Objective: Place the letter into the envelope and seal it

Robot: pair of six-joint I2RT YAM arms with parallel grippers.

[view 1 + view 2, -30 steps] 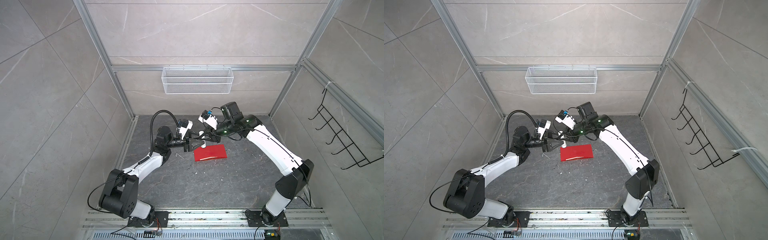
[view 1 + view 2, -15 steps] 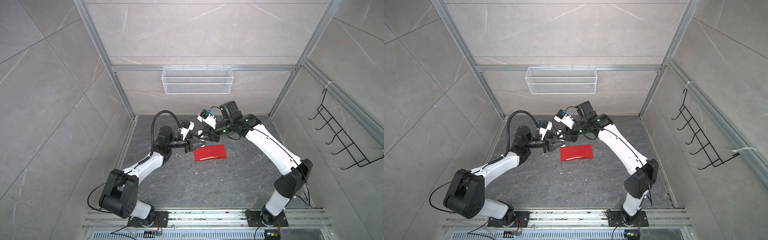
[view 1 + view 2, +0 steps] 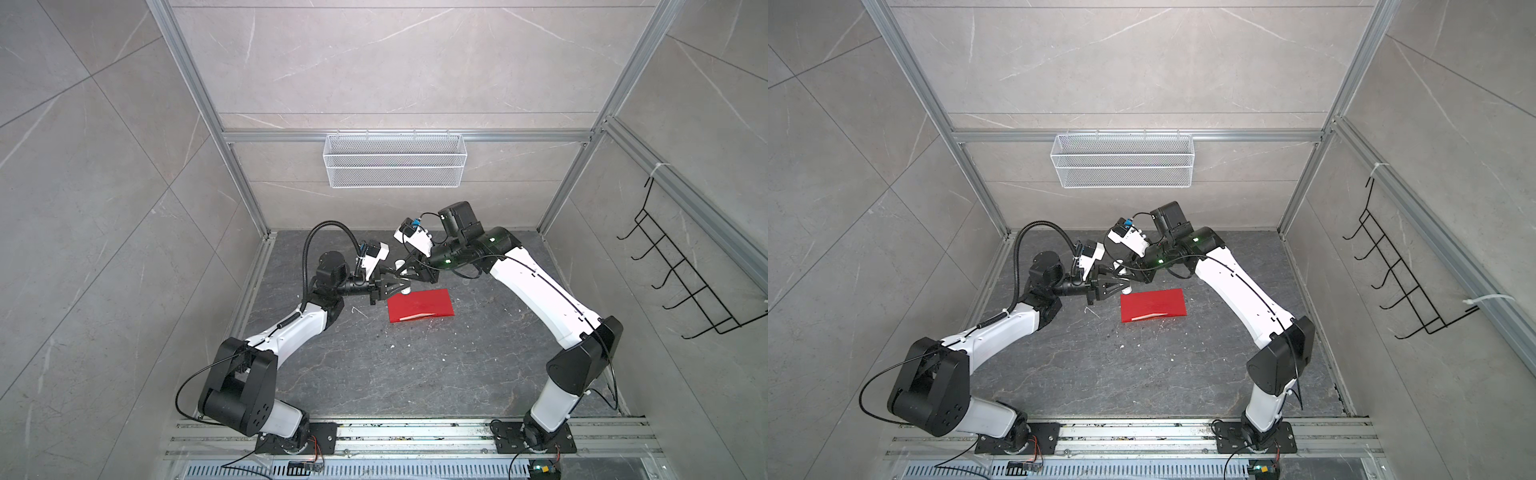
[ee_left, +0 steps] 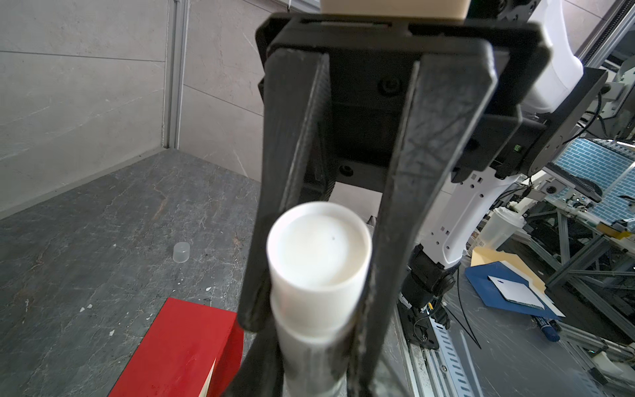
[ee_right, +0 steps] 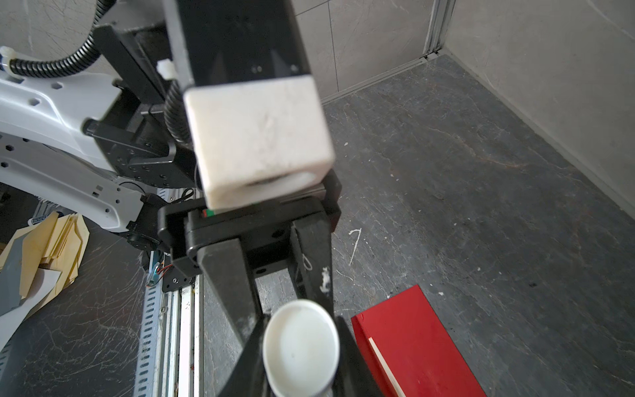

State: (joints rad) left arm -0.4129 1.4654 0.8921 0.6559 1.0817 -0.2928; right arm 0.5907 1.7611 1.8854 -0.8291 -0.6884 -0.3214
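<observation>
The red envelope (image 3: 419,305) (image 3: 1152,305) lies flat on the dark floor, just in front of both grippers. A thin tan strip (image 5: 383,364) shows along its edge; the rest of the letter is hidden. Above the envelope's back left corner, a white glue-stick tube (image 4: 319,247) (image 5: 300,347) hangs in the air, held from both sides. My right gripper (image 3: 405,274) is shut on one end. My left gripper (image 3: 405,287) faces it, its fingers pressed against the tube's other end.
A small translucent cap (image 4: 181,252) stands on the floor behind the envelope. A white wire basket (image 3: 395,166) hangs on the back wall and a black hook rack (image 3: 685,282) on the right wall. Pale scraps dot the floor.
My left gripper's jaws have narrowed from wide apart onto the glue-stick tube. The right gripper keeps its hold, and both arms have barely shifted.
</observation>
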